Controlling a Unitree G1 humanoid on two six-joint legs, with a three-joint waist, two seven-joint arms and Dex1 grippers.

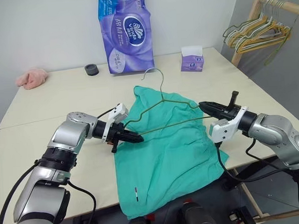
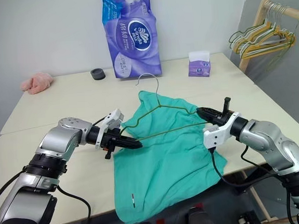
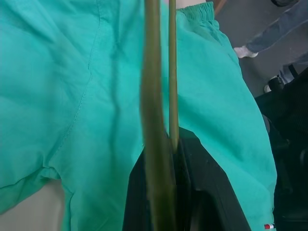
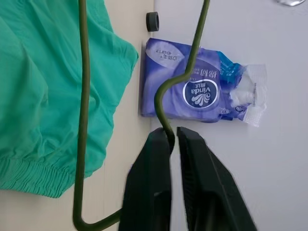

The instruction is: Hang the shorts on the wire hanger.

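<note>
The teal-green shorts lie spread on the table, their lower part hanging over its front edge. The thin olive wire hanger is lifted just above them, hook pointing away from me. My left gripper is shut on the hanger's left corner; in the left wrist view the wire runs out from between the black fingers over the cloth. At the hanger's right corner sits my right gripper. In the right wrist view its fingers stand slightly parted, with the wire's bend between their tips.
Along the back of the cream table stand a purple tissue pack, a small tissue box and a black roll. A pink cloth lies far left. A wooden rack with bunched hangers stands at the right.
</note>
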